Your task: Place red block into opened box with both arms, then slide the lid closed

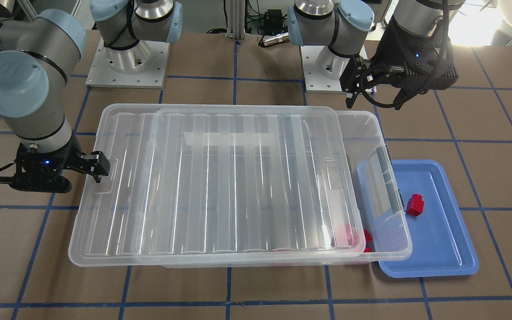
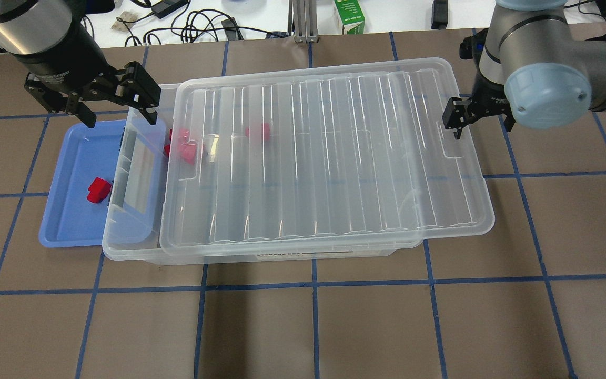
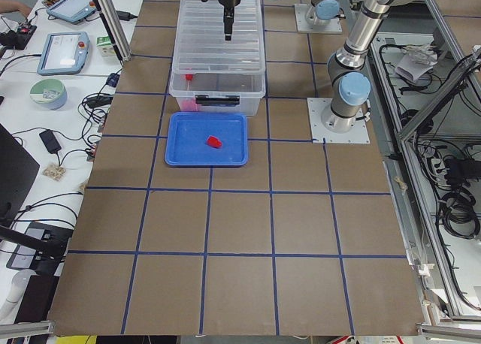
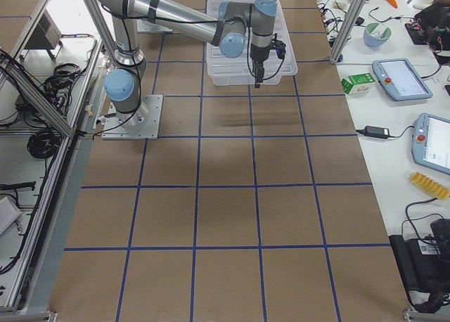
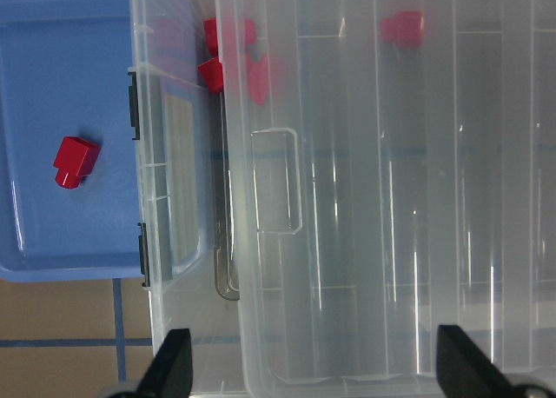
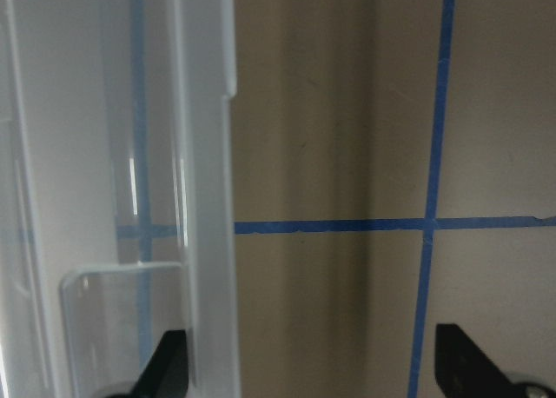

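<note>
The red block (image 1: 414, 205) (image 2: 98, 190) (image 5: 76, 161) lies on a blue tray (image 2: 71, 221) just outside the box's left end. The clear box (image 2: 124, 247) has its ribbed lid (image 2: 334, 158) (image 1: 220, 178) lying on top, shifted toward my right, so a strip at the left end is uncovered. Other red pieces (image 2: 184, 147) show inside through the plastic. My left gripper (image 2: 120, 113) (image 5: 317, 368) hangs open above the uncovered end, holding nothing. My right gripper (image 2: 458, 118) (image 6: 317, 368) is open at the lid's right end, with the lid's edge (image 6: 208, 198) between its fingers.
The blue tray (image 1: 442, 240) sits beside the box's end. Both arm bases (image 1: 127, 62) stand on the robot's side of the table. Cables and a green carton (image 2: 349, 16) lie on the white bench past the table's far edge. Tablets (image 4: 401, 79) rest on the side bench.
</note>
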